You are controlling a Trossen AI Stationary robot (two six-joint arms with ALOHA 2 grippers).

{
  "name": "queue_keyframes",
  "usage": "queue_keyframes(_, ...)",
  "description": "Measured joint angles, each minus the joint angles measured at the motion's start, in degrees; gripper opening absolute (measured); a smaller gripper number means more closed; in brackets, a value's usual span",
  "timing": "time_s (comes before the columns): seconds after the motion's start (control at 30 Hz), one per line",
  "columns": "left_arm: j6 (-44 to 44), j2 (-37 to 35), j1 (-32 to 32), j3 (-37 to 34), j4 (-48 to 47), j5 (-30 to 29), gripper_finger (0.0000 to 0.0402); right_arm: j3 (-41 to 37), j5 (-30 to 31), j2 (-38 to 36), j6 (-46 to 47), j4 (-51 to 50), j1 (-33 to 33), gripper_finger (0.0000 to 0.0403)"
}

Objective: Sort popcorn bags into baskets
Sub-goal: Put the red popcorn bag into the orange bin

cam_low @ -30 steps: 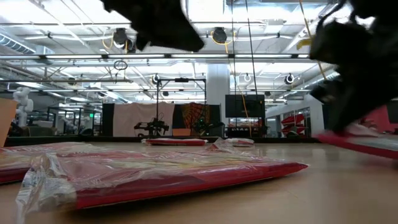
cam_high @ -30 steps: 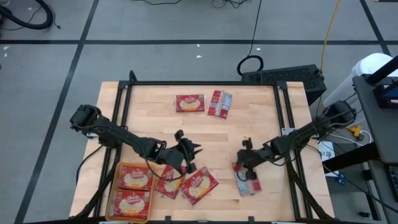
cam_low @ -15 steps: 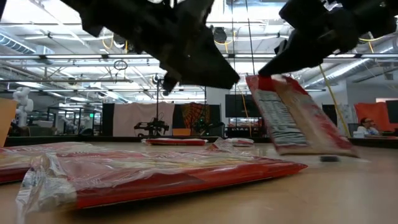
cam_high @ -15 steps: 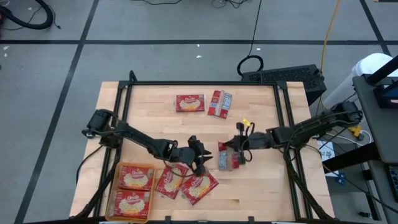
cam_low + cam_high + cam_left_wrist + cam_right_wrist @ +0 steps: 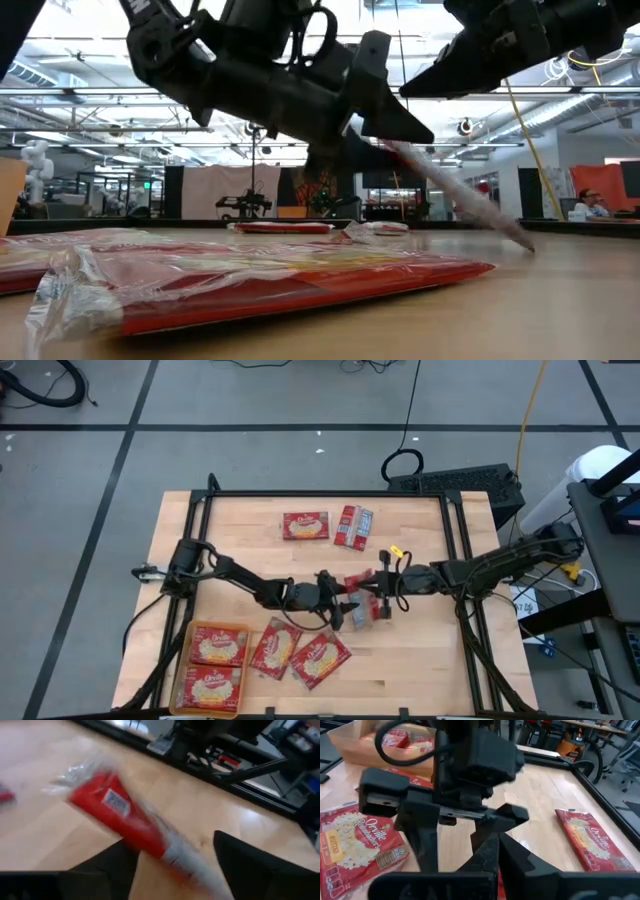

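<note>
Handover item: popcorn bag (image 5: 362,610), held mid-worktop clear of the surface, the right gripper's shut tips above its upper left part, long axis slanting down toward the near edge, its upper end lying between the spread fingers of the left gripper (image 5: 343,600), which is nearer the basket (image 5: 183,678) at the near-left corner.

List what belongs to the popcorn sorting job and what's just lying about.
Job: held popcorn bag; loose popcorn bags; orange basket; left gripper; right gripper.
Lying about: black cable loop; yellow cable, both on the floor.
</note>
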Motion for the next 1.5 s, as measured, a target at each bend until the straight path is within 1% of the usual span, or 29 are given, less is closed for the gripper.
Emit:
queue_keyframes(0.07, 3.86, -1.01, -0.18, 0.02, -1.54, -1.59, 0.0191, 0.0, -0.02, -0.2, 0.13, -0.02, 0.02, 0.0)
queue_keyframes(0.2, 10.45, -4.87, -0.29, -0.04, -5.23, -2.33, 0.004, 0.0, 0.01, -1.44, 2.58, -0.98, 0.04, 0.0)
queue_keyframes(0.23, 11.3, -5.85, -0.19, -0.03, -6.18, -2.46, 0.0024, 0.0, 0.09, -1.75, 3.39, -1.48, 0.03, 0.0)
queue_keyframes(0.33, 15.16, -7.86, 0.11, -0.02, -8.49, -2.77, 0.0023, 0.0, 0.84, -3.2, 5.95, -2.24, 0.1, 0.0)
queue_keyframes(0.4, 19.0, -9.32, 0.08, -0.04, -9.52, -3.24, 0.0018, 0.02, 3.46, -3.91, 6.47, -2.01, 1.01, 0.0005)
queue_keyframes(0.5, 23.63, -11.03, -0.58, 0.04, -12.34, -4.65, 0.0008, 0.02, 8.45, -5.59, 6.23, -1.81, 3.27, 0.0025)
queue_keyframes(0.63, 29.73, -13.08, -2.18, 0.0, -18.66, -12.14, 0.0005, 0.02, 13.76, -8.87, 7.03, -1.04, 6.58, 0.0066)
queue_keyframes(0.67, 32.03, -14.05, -2.75, 0.0, -20.47, -14.61, 0.0004, 0.02, 14.84, -9.64, 8.41, -1.0, 7.36, 0.0077)
queue_keyframes(0.73, 37.33, -15.46, -3.96, 0.0, -21.11, -19.38, 0.0004, 0.02, 16.28, -10.85, 12.61, -2.12, 8.39, 0.0097)
queue_keyframes(0.83, 47.01, -18.24, -6.53, 0.0, -23.13, -23.87, 0.0003, -0.58, 16.28, -11.1, 18.48, -2.51, 8.87, 0.0123)
queue_keyframes(0.9, 53.25, -19.33, -8.45, 0.03, -22.82, -24.49, 0.0003, -1.82, 16.27, -11.1, 21.67, -2.63, 8.85, 0.0136)
queue_keyframes(0.97, 59.84, -20.74, -11.1, 0.01, -24.9, -26.38, 0.0003, -3.28, 16.26, -10.89, 25.36, -2.09, 8.85, 0.0147)
queue_keyframes(1.07, 70.81, -21.03, -15.19, 0.09, -25.58, -27.58, 0.0003, -5.75, 15.48, -10.84, 29.92, 0.87, 8.81, 0.016)
queue_keyframes(1.13, 78.83, -20.81, -17.89, 0.0, -27.11, -29.81, 0.0003, -7.64, 13.26, -10.6, 33.47, 4.3, 8.75, 0.0166)
queue_keyframes(1.2, 84.69, -20.34, -20.08, -0.02, -27.45, -30.82, 0.0003, -9.9, 12.61, -10.08, 37.59, 8.54, 8.74, 0.017)
queue_keyframes(1.27, 87.63, -19.65, -21.45, 0.02, -27.49, -32.54, 0.0004, -11.95, 10.33, -9.28, 40.4, 13.41, 8.48, 0.0176)
queue_keyframes(1.33, 88.65, -18.77, -22.16, 0.02, -28.05, -34.31, 0.0004, -13.39, 7.81, -8.01, 43.2, 17.76, 8.26, 0.0181)
queue_keyframes(1.5, 92.15, -18.58, -22.74, 0.0, -29.01, -35.42, 0.0003, -13.67, 3.8, -2.26, 47.32, 24.27, 8.27, 0.0202)
